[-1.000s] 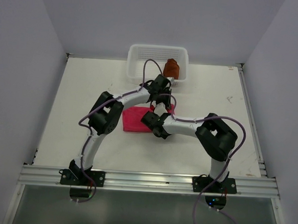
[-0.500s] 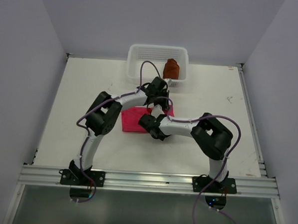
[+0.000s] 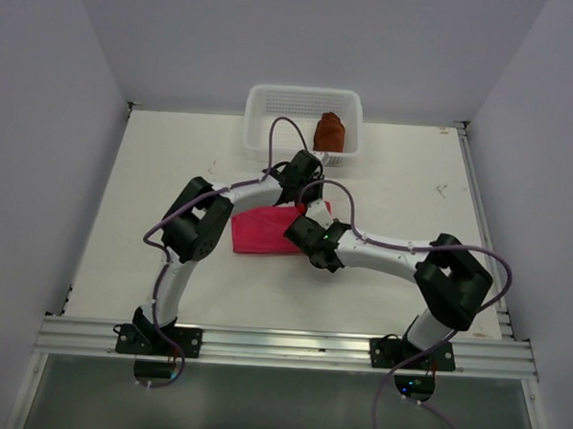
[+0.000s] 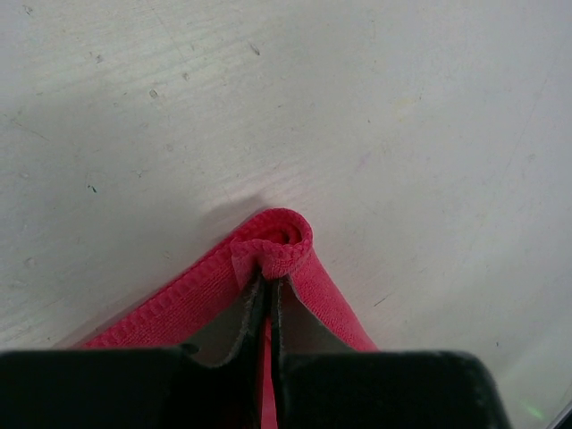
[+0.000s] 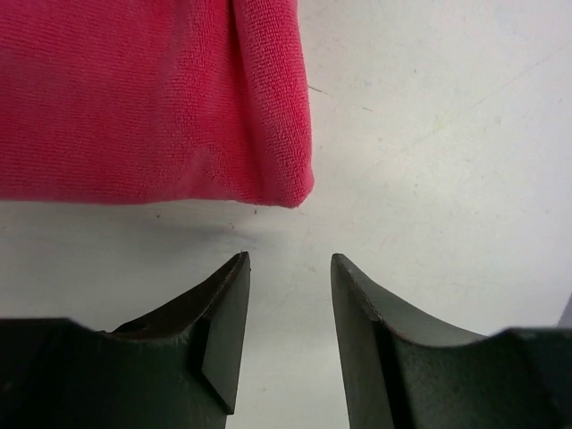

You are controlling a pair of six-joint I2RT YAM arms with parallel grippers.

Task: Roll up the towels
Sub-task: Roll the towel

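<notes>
The bright pink towel [image 3: 260, 231] lies flat on the table in the top view, with its right end folded over. My left gripper [image 4: 268, 282] is shut on a curled corner of this pink towel [image 4: 183, 299]. My right gripper [image 5: 289, 259] stands open just short of the pink towel's [image 5: 134, 98] folded corner, not touching it, with nothing between its fingers. In the top view the left gripper [image 3: 307, 198] is at the towel's far right corner and the right gripper [image 3: 303, 229] at its near right edge. The rust-brown towel [image 3: 329, 132] sits rolled up in the white mesh basket [image 3: 273, 103].
The basket stands at the table's far edge, against the back wall. Both arms bend over the middle of the table, the right elbow [image 3: 453, 281] out to the right. White walls close in the table on three sides.
My right gripper has opened and let go of the pink towel, and it has drawn back slightly. The right arm's elbow has swung out to the right. The left gripper has kept its hold.
</notes>
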